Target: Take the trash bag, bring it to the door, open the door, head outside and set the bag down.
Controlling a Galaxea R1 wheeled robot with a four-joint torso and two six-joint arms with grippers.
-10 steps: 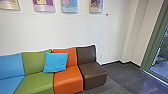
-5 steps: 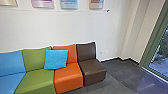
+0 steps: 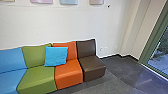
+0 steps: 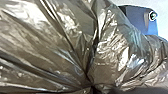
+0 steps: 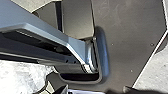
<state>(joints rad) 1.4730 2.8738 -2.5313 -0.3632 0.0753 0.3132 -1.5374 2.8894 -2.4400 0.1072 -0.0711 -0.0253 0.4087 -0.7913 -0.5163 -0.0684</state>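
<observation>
Though close, trash bag (image 4: pixel 110 55) partly visible.

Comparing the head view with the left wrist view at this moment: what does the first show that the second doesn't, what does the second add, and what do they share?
Head view: a row of colored seats, a bright blue cushion leaning on their backrests, and a green frame around glass.

Left wrist view: the shiny, creased trash bag, its folds drawn together, with a blue part beyond it.

Shared: nothing I can match with confidence.
</observation>
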